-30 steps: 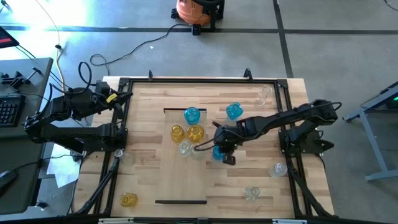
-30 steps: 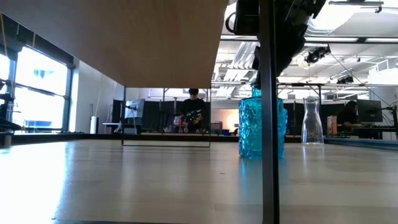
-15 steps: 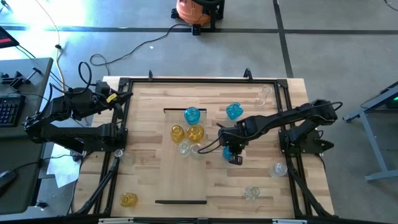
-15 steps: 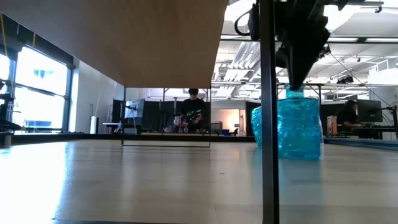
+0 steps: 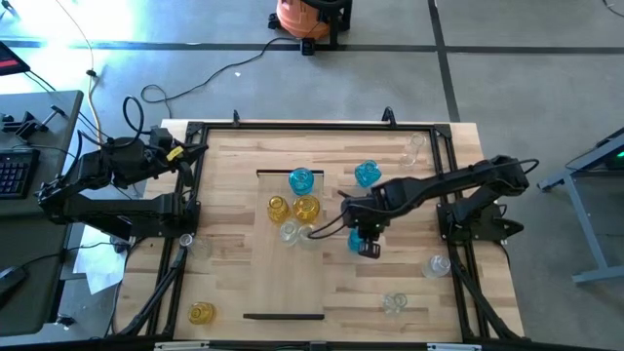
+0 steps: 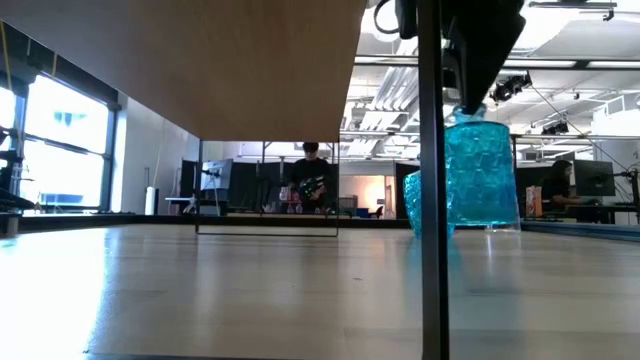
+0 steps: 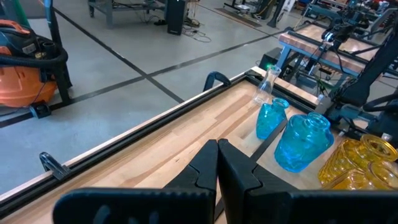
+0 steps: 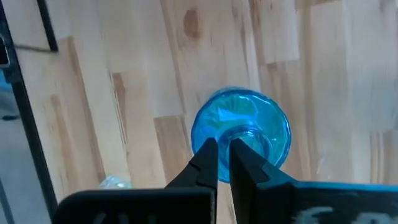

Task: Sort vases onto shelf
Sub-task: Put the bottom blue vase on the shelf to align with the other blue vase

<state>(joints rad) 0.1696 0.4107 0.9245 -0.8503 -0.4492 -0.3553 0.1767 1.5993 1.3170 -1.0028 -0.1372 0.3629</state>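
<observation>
My right gripper (image 5: 361, 240) is shut on a blue vase (image 6: 482, 175) over the table's middle right, beside the shelf (image 5: 285, 278), a pale panel between two dark strips. On the shelf's far end stand a blue vase (image 5: 301, 179), two yellow vases (image 5: 278, 208) (image 5: 306, 207) and clear ones (image 5: 291, 232). Another blue vase (image 5: 367, 175) stands on the table right of the shelf. My left gripper (image 7: 217, 155) waits shut at the far left edge, holding nothing. My right gripper pinches the rim of the blue vase's neck (image 8: 249, 138) between its two fingers; one finger (image 8: 241, 155) seems to be inside the mouth and the other outside. The fingers come from above, pointing steeply down. The vase hangs upright below them, its base off the table.
Clear vases stand at the far right corner (image 5: 414, 146), by the right edge (image 5: 439, 263) and near the front (image 5: 394, 303). A yellow vase (image 5: 201, 312) sits at the near left. A dark frame (image 5: 195, 195) rims the table.
My right gripper has risen with the blue vase and shifted a little toward the table's right edge. The vase has left the table and stays upright under the fingers.
</observation>
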